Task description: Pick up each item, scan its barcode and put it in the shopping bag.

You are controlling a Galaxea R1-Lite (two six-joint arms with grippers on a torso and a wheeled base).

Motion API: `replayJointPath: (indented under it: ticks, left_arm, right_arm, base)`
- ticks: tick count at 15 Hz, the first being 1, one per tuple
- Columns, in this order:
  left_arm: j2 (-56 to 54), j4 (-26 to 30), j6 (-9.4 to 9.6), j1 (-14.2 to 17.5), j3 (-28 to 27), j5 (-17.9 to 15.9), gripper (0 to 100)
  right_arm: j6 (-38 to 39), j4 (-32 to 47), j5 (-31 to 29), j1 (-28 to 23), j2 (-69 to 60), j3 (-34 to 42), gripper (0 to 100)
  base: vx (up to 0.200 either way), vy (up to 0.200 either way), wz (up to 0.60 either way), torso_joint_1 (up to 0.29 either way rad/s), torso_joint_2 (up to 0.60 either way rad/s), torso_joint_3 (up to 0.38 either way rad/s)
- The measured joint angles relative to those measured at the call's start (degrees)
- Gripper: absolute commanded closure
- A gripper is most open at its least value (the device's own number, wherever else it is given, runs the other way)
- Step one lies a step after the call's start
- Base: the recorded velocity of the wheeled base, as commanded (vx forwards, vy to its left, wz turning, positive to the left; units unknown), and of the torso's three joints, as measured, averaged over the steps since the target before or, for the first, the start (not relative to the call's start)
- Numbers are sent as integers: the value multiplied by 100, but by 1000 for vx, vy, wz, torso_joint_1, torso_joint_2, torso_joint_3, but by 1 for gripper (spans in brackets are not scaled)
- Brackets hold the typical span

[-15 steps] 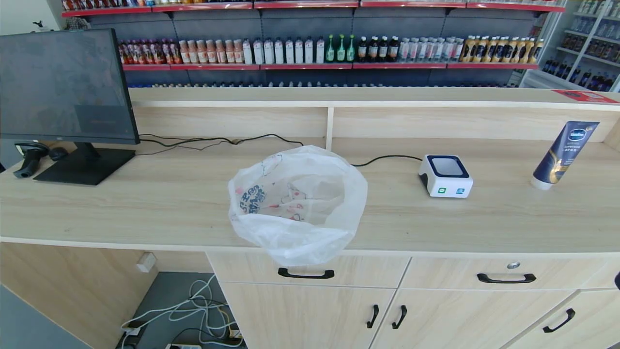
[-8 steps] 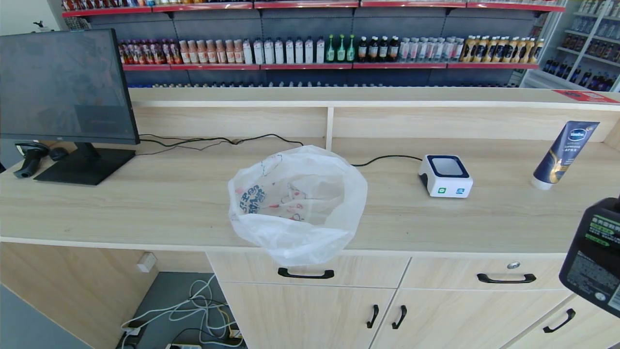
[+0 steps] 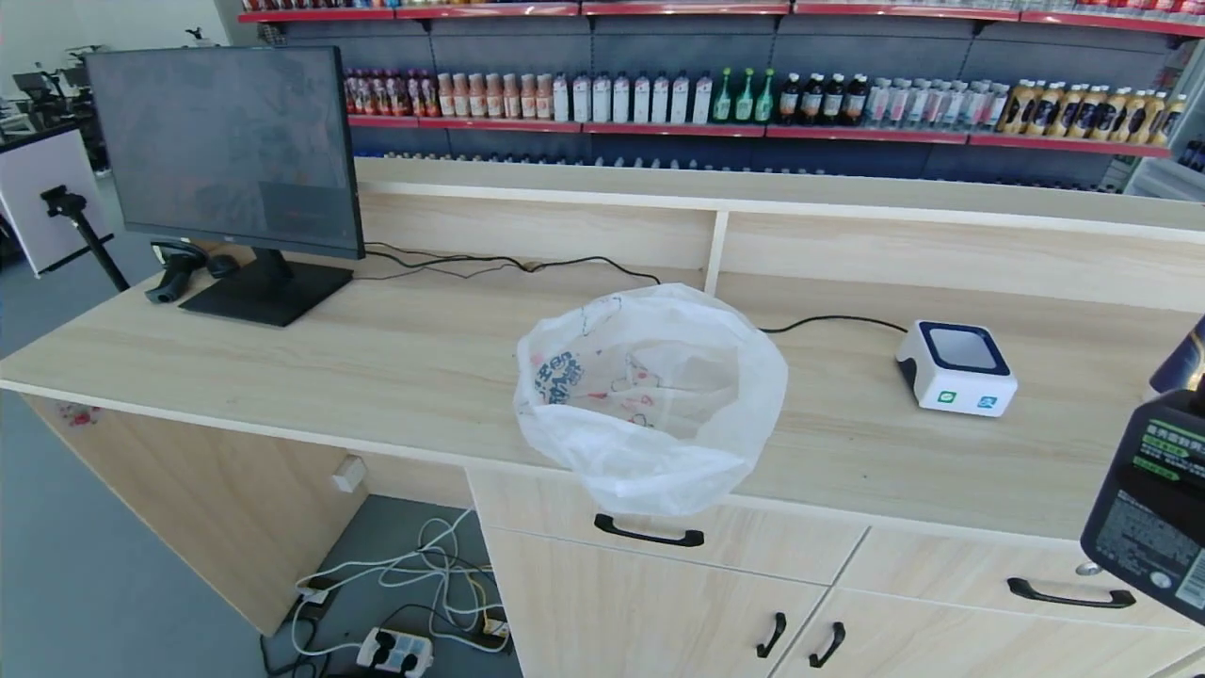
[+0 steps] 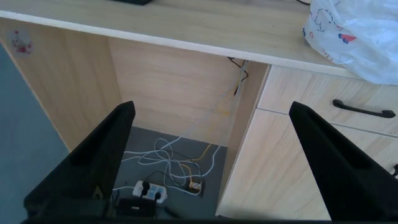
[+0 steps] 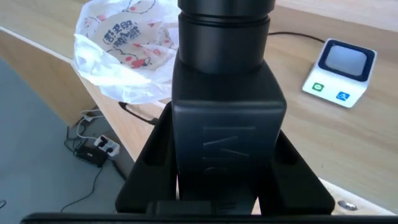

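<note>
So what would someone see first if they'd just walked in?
Probably the big white shopping bag, standing open in the middle, at the front edge of the counter. Next comes the black bottle, clamped in the right tool at the robot's far right. A small white barcode scanner sits right of the bag.

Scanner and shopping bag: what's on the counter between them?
Only a black cable, running from the scanner toward the shopping bag's far side; otherwise the counter there is bare, as the head view shows.
</note>
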Motion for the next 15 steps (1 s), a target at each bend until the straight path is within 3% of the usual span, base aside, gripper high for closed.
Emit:
replayJointPath:
  ticks: [3, 7, 9, 15]
  left_arm:
    - [0, 0, -4, 2, 0, 0, 0]
    - [0, -2, -1, -2, 0, 0, 0]
    - [0, -2, 0, 0, 0, -2, 0]
    - [0, 15, 10, -4, 0, 0, 0]
  right_arm:
    - [10, 9, 98, 0, 101, -107, 100]
    - [29, -293, 722, 149, 827, -708, 100]
    - [196, -1086, 835, 366, 1526, -942, 100]
    - [611, -4776, 1313, 586, 4498, -1515, 100]
  base:
    - [0, 0, 0, 0, 0, 0]
    - [0, 0, 0, 0, 0, 0]
    - [0, 0, 0, 0, 0, 0]
    - [0, 0, 0, 0, 0, 0]
